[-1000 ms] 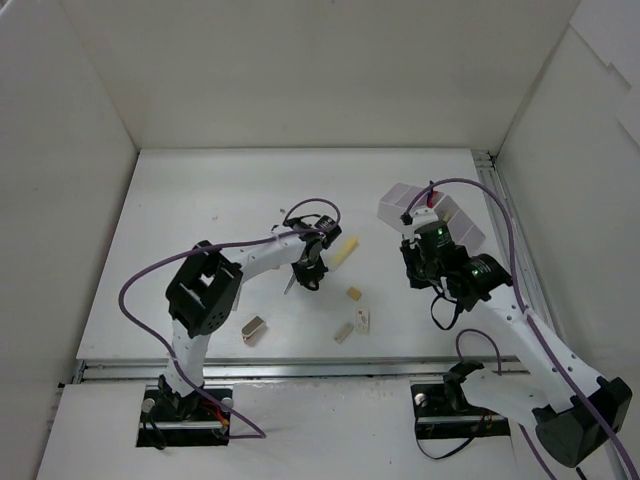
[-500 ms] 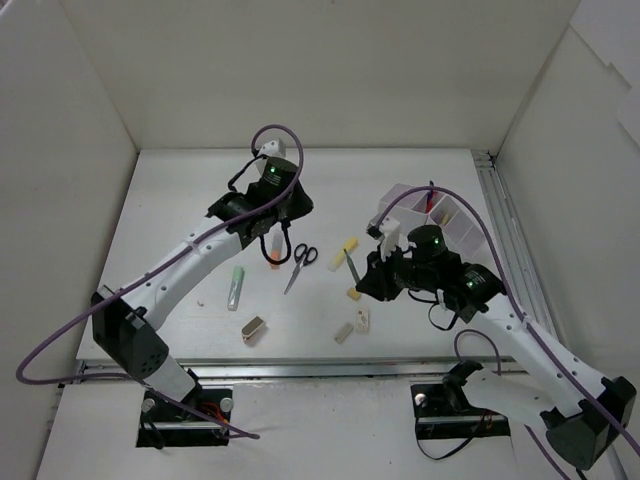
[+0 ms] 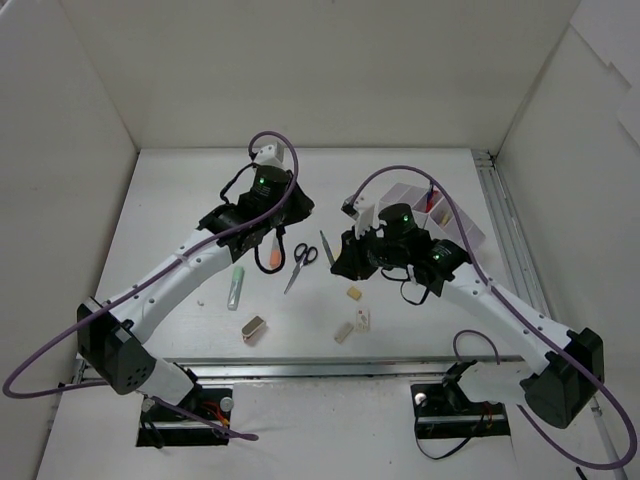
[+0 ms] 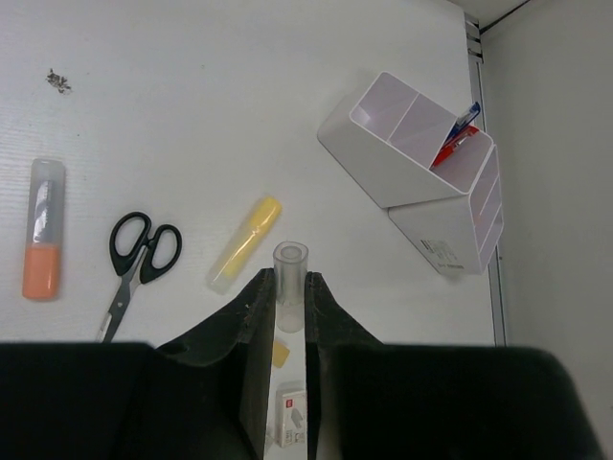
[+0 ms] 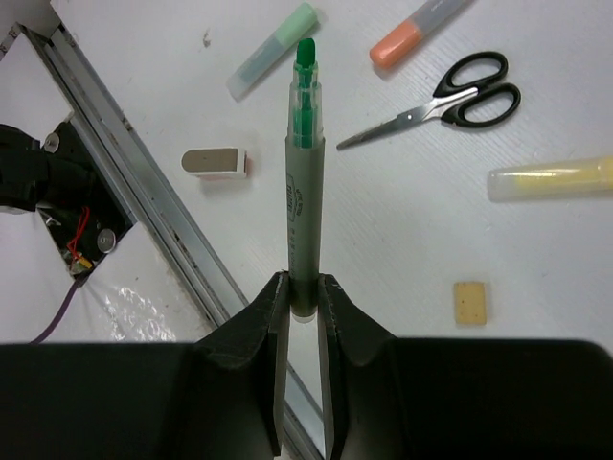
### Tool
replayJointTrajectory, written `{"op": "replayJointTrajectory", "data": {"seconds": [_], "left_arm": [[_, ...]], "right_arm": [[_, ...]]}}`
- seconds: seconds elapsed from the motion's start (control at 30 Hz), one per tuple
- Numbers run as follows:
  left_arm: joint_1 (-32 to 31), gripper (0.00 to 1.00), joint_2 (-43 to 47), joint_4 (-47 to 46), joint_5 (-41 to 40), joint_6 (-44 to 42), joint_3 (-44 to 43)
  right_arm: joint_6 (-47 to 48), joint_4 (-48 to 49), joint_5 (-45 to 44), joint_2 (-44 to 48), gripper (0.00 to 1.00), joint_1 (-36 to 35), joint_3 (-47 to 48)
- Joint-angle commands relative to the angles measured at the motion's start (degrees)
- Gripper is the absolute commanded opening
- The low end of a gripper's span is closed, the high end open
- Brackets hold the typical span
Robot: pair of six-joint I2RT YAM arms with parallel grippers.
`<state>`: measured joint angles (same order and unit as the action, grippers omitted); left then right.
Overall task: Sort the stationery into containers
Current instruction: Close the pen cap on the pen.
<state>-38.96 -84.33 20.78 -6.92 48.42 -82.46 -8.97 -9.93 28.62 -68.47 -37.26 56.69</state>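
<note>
My left gripper (image 3: 271, 238) (image 4: 289, 280) is shut on a clear tube-shaped cap (image 4: 290, 268) and holds it above the table. Below it lie the black-handled scissors (image 3: 298, 262) (image 4: 134, 264), an orange marker (image 3: 272, 258) (image 4: 43, 251) and a yellow marker (image 4: 244, 244). My right gripper (image 3: 338, 262) (image 5: 305, 284) is shut on a green pen (image 3: 324, 243) (image 5: 305, 172) that sticks out ahead of the jaws. A pale-green marker (image 3: 236, 287) (image 5: 273, 53), a metallic block (image 3: 253, 328) (image 5: 215, 161) and beige erasers (image 3: 353, 293) (image 5: 470, 303) lie on the table. The white divided tray (image 3: 445, 215) (image 4: 412, 158) stands at the right.
The tray holds red and blue items (image 4: 460, 139) in one compartment. A small eraser and a white printed packet lie near the front edge. A metal rail (image 3: 300, 368) runs along the table's front. White walls enclose the table on three sides.
My right gripper has moved left from the tray to the table's middle and now holds the green pen. My left arm has swung back from the scissors and risen.
</note>
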Motion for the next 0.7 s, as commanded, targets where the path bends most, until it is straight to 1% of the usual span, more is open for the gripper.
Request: {"op": "replayJointTrajectory", "data": {"seconds": [0.0,0.2,0.67], "left_arm": [[-0.3,0.00,3.2,-5.2,1.1,-0.4,-0.8],[-0.3,0.00,4.5,-5.7,1.9,-1.1,0.0],[-0.3,0.00,5.5,-5.6,1.8,-2.5,0.8]], "right_arm": [[0.8,5.3,-0.8,-2.5,0.00,-0.5,5.9],[1.4,5.5,-1.6,-8.5,0.00,-0.3,9.0],[2.2,5.8,-2.2,-10.8,0.00,-0.3,11.8]]}}
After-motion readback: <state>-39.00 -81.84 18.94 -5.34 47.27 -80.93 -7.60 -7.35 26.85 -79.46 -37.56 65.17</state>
